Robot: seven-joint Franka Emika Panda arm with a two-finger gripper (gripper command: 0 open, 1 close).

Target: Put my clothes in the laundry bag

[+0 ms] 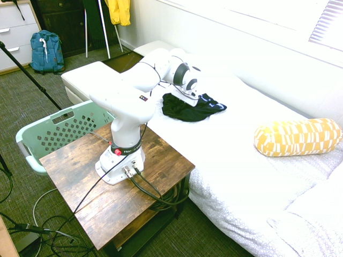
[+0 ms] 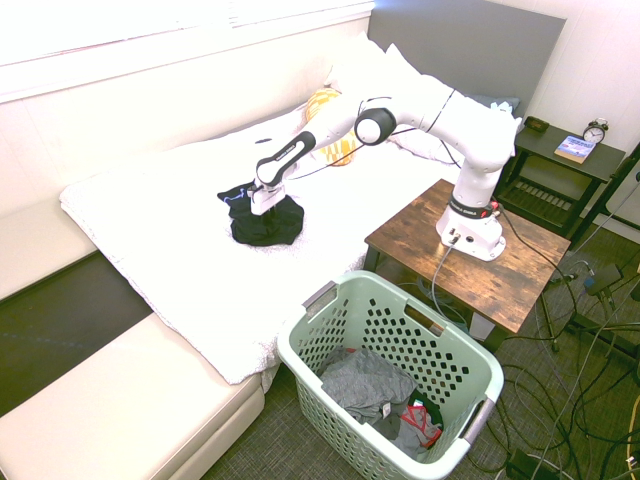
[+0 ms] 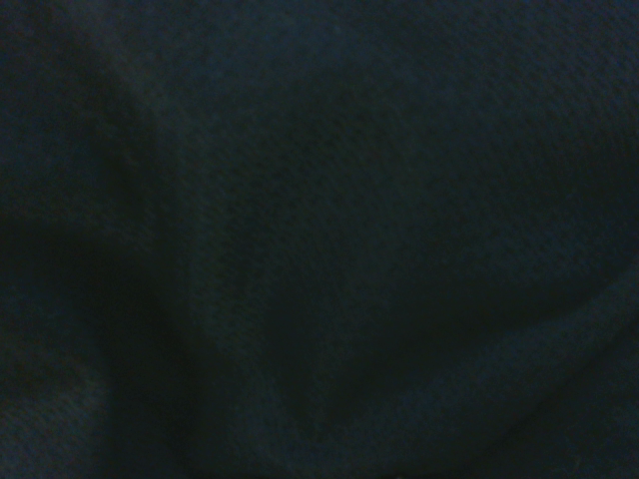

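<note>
Right up against the wrist camera you have nothing but dark woven cloth (image 3: 319,239), folds and all, filling the whole view, so the hand is pressed down into the black garment (image 1: 185,108) itself. That garment lies crumpled on the white bed (image 1: 257,176), roughly midway along the mattress, with the yellow pillow (image 1: 298,137) well apart toward the head end. Your gripper (image 2: 262,206) points steeply down on top of the heap, with the fingers sunk into the cloth and clenched; whether they have truly caught a fold you cannot confirm from either outside view, though it looks likely. What the next move turns on is where the green laundry basket (image 2: 330,345) sits: on the floor beside the bed, off the mattress edge nearest the arm's wooden table (image 2: 520,270), and lower than the garment. So judge it as a lift straight up first, then a swing back toward the arm's base and out over the basket's open mouth.
</note>
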